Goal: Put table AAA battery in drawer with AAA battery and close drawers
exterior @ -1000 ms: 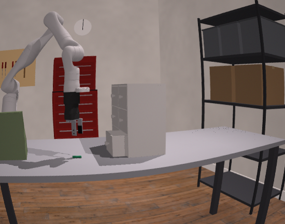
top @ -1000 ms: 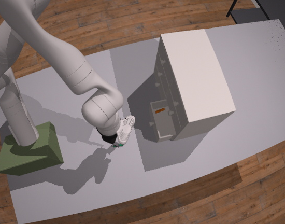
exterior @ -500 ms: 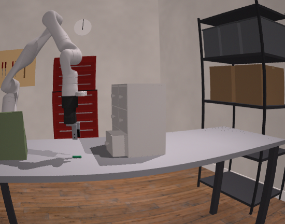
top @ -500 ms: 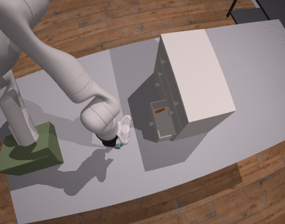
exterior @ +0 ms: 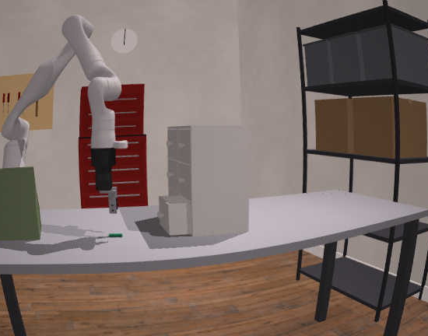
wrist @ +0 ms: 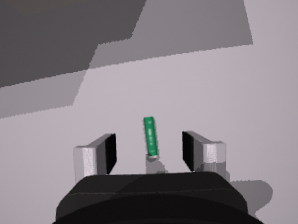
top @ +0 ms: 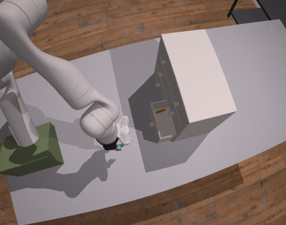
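Observation:
A green AAA battery (wrist: 150, 139) lies on the grey table; it also shows in the exterior view (exterior: 115, 235) and peeks out under the wrist in the top view (top: 120, 145). My gripper (wrist: 149, 146) (exterior: 113, 204) is open and empty, pointing down, hovering above the battery with a finger on each side of it. The small white chest (top: 191, 83) stands to the right. Its bottom drawer (top: 162, 121) is pulled out and holds an orange battery (top: 159, 111). The other drawers are pushed in.
The arm's green base block (top: 29, 149) sits at the table's left end. A black shelf rack (exterior: 371, 117) with boxes stands beyond the table's right end. The chest's open drawer (exterior: 174, 214) juts toward the gripper's side.

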You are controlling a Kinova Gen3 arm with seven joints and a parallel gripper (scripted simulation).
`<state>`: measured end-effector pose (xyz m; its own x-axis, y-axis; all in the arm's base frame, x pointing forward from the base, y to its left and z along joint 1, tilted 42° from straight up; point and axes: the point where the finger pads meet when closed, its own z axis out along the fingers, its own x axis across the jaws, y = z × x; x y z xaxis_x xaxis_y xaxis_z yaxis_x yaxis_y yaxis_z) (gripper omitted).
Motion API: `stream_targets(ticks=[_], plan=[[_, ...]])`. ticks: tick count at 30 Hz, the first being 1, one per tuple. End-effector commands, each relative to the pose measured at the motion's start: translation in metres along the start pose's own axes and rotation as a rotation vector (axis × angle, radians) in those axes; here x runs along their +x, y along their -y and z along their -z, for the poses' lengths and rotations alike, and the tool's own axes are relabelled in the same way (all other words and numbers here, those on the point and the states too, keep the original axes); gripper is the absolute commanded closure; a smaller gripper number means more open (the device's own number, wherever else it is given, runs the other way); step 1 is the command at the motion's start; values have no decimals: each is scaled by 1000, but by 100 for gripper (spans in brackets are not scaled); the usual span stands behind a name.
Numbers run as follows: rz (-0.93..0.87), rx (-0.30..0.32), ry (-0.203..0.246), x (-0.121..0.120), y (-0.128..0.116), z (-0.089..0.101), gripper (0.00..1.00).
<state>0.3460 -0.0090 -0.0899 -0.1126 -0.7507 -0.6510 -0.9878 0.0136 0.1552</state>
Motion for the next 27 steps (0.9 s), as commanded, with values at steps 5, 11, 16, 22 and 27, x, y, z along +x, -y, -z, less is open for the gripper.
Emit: stream_targets(ticks=[5, 11, 16, 22, 27], plan=[[36, 2, 4, 2, -1, -3, 0], [65, 2, 4, 2, -2, -4, 0], [82, 2, 4, 2, -2, -6, 0], [90, 2, 4, 2, -2, -6, 0], [93, 2, 4, 2, -2, -6, 0]])
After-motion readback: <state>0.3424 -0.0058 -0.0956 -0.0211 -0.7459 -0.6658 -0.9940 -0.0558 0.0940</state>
